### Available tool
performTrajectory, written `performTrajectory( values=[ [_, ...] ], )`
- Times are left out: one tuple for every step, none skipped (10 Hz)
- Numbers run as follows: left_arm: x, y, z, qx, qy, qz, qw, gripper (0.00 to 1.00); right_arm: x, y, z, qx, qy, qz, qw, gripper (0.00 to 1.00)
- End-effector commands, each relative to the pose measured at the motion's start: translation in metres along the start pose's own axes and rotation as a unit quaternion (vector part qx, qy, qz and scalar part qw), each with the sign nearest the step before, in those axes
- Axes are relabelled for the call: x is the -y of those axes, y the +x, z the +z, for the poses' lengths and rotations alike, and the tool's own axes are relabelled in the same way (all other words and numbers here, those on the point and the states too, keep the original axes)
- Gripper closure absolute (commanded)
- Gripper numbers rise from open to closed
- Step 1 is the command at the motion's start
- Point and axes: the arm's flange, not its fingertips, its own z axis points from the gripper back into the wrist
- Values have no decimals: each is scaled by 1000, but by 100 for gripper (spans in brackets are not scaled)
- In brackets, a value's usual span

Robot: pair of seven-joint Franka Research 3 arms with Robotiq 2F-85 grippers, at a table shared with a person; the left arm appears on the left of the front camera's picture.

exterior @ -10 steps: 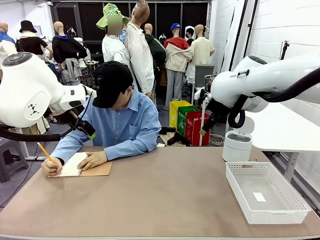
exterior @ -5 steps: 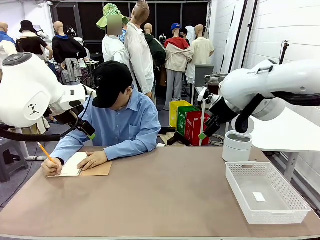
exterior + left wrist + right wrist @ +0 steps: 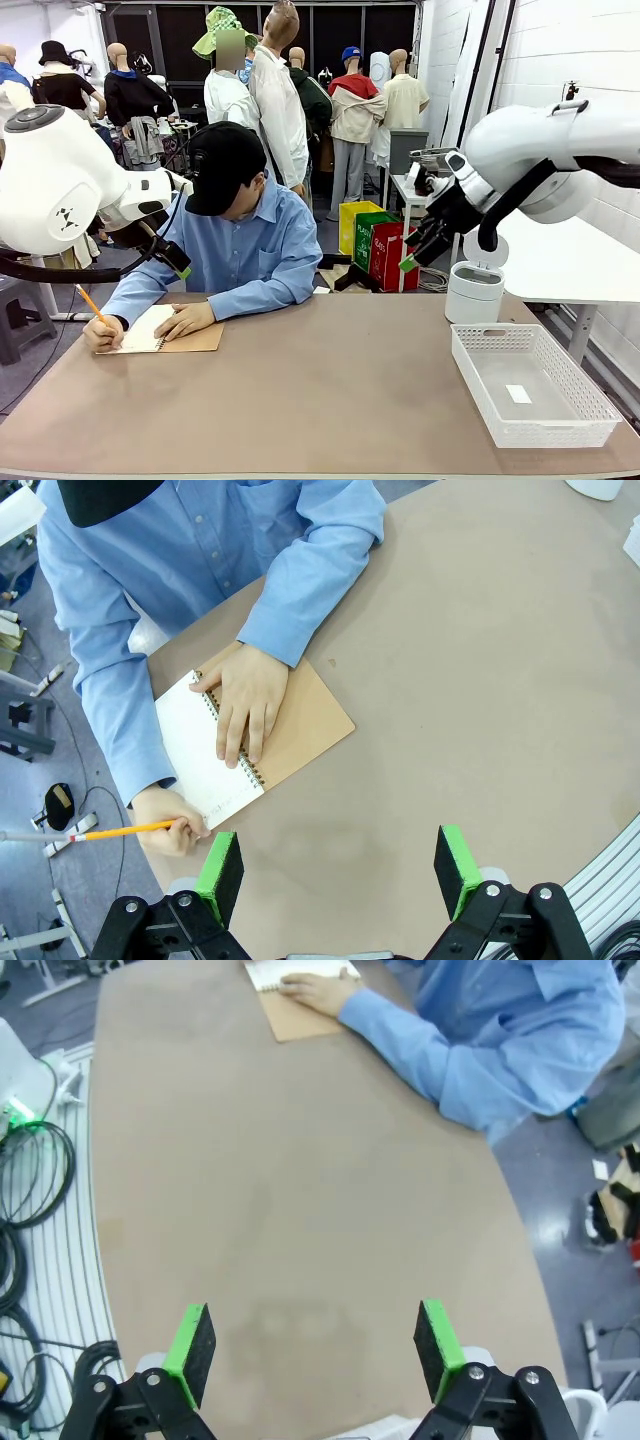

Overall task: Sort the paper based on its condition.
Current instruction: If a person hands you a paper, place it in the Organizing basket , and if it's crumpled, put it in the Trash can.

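Note:
No loose sheet of paper is in view. A person across the table writes with a yellow pencil (image 3: 125, 829) on the white page of a spiral notebook (image 3: 262, 742) with a brown cover, one hand (image 3: 243, 702) flat on it. My left gripper (image 3: 340, 875) hovers open high above the table near that notebook (image 3: 160, 330), with nothing between its green pads. It hangs at the far left (image 3: 178, 262) in the front view. My right gripper (image 3: 313, 1350) is open and empty, high over the table's right side (image 3: 412, 252).
A white perforated basket (image 3: 580, 428) sits at the table's right front with a tiny white scrap (image 3: 518, 393) inside. A white lidded bin (image 3: 474, 292) stands behind it. The brown tabletop (image 3: 330, 390) lies bare between notebook and basket.
My right arm has swung its elbow up and to the right, while its gripper stays open near the same spot. The left arm and the person's hands have barely moved.

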Motion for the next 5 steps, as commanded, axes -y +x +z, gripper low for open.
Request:
performTrajectory(
  values=[
    [0,0,0,1,-1,1,1000,0,10,2,2,28,15,16,999,0],
    [0,0,0,1,-1,1,1000,0,11,4,4,32,14,19,999,0],
    [0,0,0,1,-1,1,1000,0,10,6,6,33,15,24,999,0],
    [0,0,0,1,-1,1,1000,0,10,5,6,32,14,27,999,0],
    [0,0,0,1,-1,1,1000,0,9,4,6,31,14,28,999,0]
  ],
)
